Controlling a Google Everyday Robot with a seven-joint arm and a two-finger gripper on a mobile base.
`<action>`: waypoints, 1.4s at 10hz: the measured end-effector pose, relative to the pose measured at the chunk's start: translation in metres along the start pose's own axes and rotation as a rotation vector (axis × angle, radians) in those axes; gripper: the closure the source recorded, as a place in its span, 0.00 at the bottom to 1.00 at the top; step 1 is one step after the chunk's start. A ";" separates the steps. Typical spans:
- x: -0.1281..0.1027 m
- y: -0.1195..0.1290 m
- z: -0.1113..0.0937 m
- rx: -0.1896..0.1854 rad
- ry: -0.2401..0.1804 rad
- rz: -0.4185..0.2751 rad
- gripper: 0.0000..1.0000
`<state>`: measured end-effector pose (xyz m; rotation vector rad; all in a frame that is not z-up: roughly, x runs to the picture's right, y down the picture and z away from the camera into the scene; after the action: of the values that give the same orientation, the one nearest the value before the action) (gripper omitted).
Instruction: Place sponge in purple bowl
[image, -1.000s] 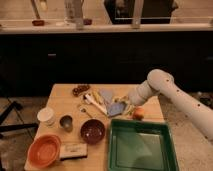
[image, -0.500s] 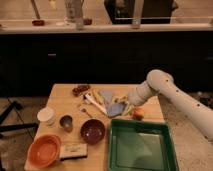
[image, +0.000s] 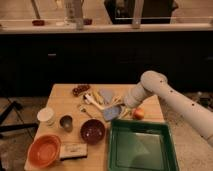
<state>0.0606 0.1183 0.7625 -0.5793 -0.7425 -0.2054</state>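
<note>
L to R: orange bowl (image: 44, 150) at front-left corner of table, purple bowl (image: 93, 131) mid-front w/ nothing in it. Sponge (image: 111, 114) is just behind-right of that bowl. Gripper (image: 120, 106) is right at the sponge's right edge, can't tell if it's open or gripping tbh. Green tray (image: 116, 150) front-right.

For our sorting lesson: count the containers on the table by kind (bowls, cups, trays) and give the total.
Bowls: 2 (purple bowl, orange bowl)
Cups: 2 (white cup, metal cup)
Trays: 1 (green tray)
Total: 5
The gripper is right by the sponge, just beyond the tray.
</note>
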 end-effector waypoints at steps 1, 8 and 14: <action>-0.025 0.000 0.017 -0.030 0.001 -0.055 1.00; -0.128 0.017 0.081 -0.181 0.126 -0.354 1.00; -0.093 0.005 0.091 -0.212 0.190 -0.303 1.00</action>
<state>-0.0572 0.1719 0.7503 -0.6365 -0.6244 -0.6173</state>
